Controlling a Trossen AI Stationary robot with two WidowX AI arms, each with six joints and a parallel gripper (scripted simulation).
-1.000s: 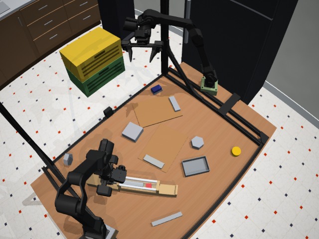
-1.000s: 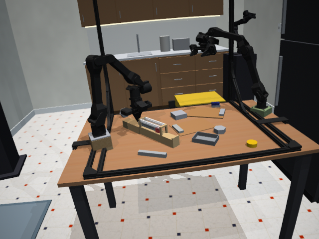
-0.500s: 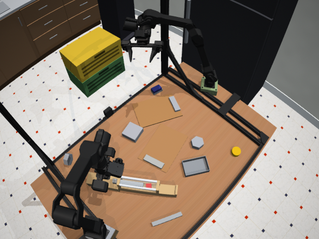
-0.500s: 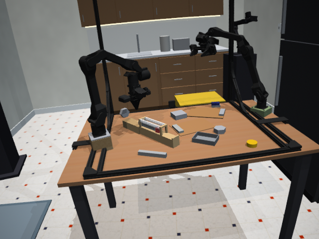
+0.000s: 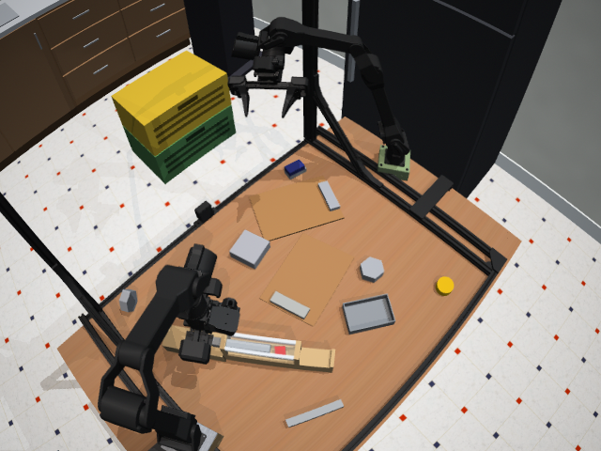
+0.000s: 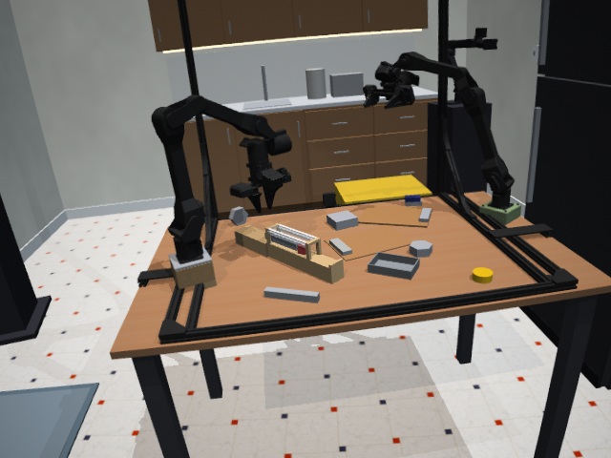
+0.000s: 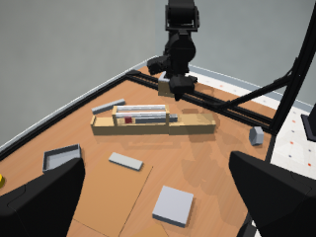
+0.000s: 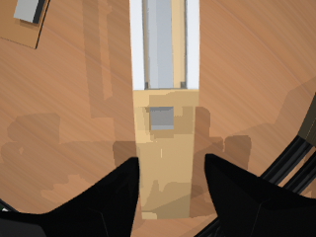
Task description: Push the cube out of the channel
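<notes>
The tan channel (image 5: 256, 350) with white rails lies near the table's front edge. The red cube (image 5: 280, 349) sits inside it, near the end with the short ledge and lip (image 5: 317, 358). A grey stick (image 5: 247, 346) lies along the channel behind the cube, and its back end (image 8: 161, 118) pokes out on the tan entry. My right gripper (image 5: 196, 349) hovers above that entry end. Its fingers are apart with nothing between them. My left gripper (image 5: 268, 104) is open and empty, high above the table's far side. The cube also shows in the exterior view (image 6: 301, 249).
A grey tray (image 5: 367, 313), a grey hexagon (image 5: 371, 268), a yellow disc (image 5: 444, 285), a grey block (image 5: 249, 248), a blue block (image 5: 294, 167), several grey bars such as one at the front (image 5: 314, 412), and two cardboard sheets (image 5: 310, 276) lie around.
</notes>
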